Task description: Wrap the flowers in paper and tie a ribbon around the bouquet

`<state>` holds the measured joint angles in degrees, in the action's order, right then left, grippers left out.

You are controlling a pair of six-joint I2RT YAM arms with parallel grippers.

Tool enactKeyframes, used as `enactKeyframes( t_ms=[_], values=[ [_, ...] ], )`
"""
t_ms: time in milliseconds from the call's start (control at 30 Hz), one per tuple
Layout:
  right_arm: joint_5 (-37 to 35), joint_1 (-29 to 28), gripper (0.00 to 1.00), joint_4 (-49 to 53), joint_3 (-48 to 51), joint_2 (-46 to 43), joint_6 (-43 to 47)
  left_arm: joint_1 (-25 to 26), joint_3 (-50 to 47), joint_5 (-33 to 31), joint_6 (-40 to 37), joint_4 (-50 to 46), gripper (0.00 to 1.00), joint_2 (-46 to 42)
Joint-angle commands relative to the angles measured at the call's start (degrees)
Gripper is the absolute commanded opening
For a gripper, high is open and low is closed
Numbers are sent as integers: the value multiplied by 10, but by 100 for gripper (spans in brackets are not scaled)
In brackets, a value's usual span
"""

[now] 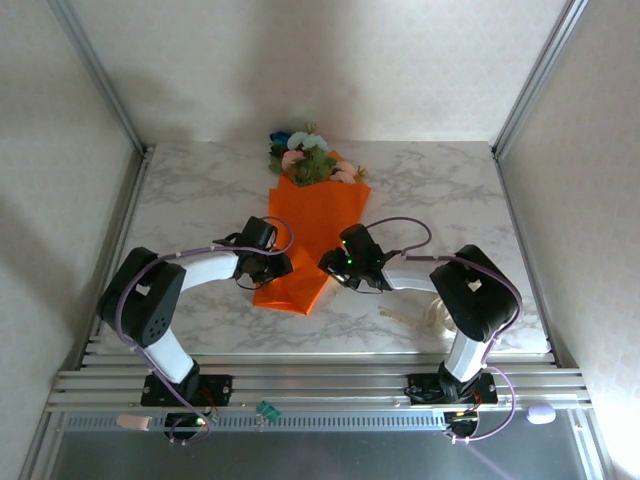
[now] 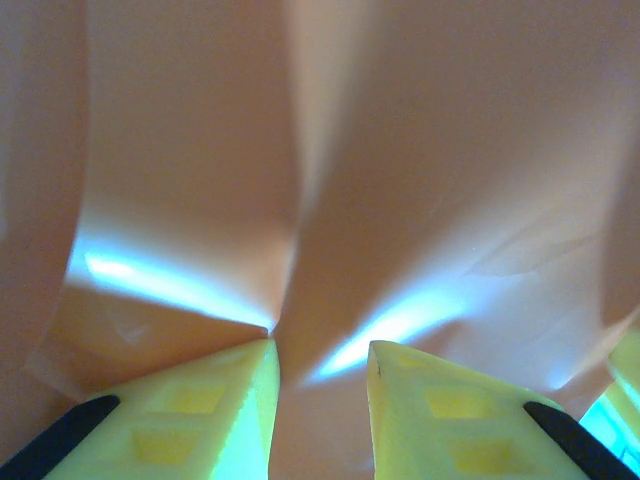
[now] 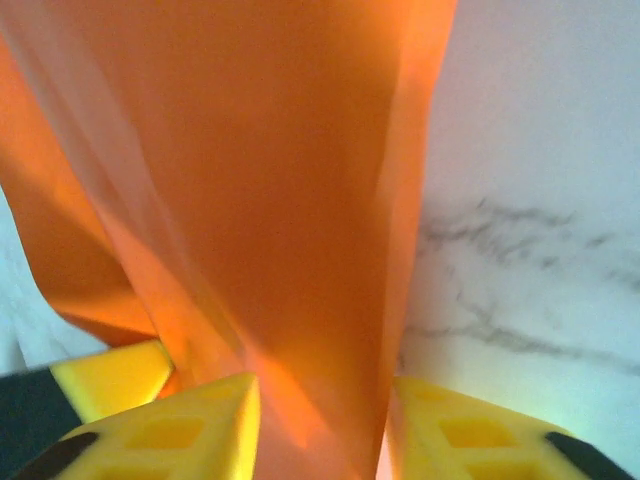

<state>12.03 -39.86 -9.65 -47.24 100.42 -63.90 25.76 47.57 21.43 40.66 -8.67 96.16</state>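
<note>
Left gripper (image 1: 270, 268) sits at the left edge of the bouquet (image 1: 315, 220), low on its narrow near end. In the left wrist view its yellow fingers (image 2: 220, 400) stand part way apart. The orange paper (image 2: 400, 150) fills the gap between them, and creases run in toward the tip of one finger. It is not yet a pinch on the paper.

Between the two arms the bouquet lies flat on the marble-patterned table (image 1: 200, 200). Its narrow end points toward the arm bases and its wide end points away. The flowers (image 1: 305, 155), pink, white and pale green with one blue bloom, spill from that far end near the back edge of the table.

On the other side, the right gripper (image 1: 328, 262) meets the right edge of the same narrow end. From the right wrist camera, a folded band of paper (image 3: 280, 200) runs down between its yellow fingers (image 3: 180, 430), close against both. I cannot tell whether they press it. Bare tabletop (image 3: 540, 200) shows beside it.

Farther right, a cream-white ribbon (image 1: 415, 315) lies loosely on the table just beside the right arm, apart from the bouquet.
</note>
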Motion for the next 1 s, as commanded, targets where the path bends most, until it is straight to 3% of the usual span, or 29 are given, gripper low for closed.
enactKeyframes(
  t_ms=[0,100,200,367,433,467,533,633,700,800,967],
  values=[
    [-4,13,31,-14,-9,20,5,4,1,-17,-11,-35,28,18],
    [-8,18,23,-23,-1,23,0,6,1,-18,-12,-36,27,19],
    [-16,20,1,-32,2,25,2,7,-2,-19,-12,-37,27,19],
    [-23,28,0,-37,2,15,9,6,-3,-22,-15,-40,27,19],
    [-28,33,26,-41,5,12,11,7,-3,-22,-15,-39,27,20],
    [-29,37,35,-44,6,12,11,6,-3,-23,-15,-39,27,19],
    [-28,44,41,-49,3,17,15,6,-5,-22,-15,-40,27,19],
    [-26,56,42,-62,-5,30,19,7,-6,-23,-16,-40,26,18],
    [-21,63,32,-66,-16,44,22,7,-8,-23,-16,-38,26,19],
    [-17,70,3,-69,-23,58,23,7,-9,-24,-17,-39,26,21],
    [-26,78,0,-81,-16,47,21,7,-6,-25,-18,-43,26,24]
  ],
)
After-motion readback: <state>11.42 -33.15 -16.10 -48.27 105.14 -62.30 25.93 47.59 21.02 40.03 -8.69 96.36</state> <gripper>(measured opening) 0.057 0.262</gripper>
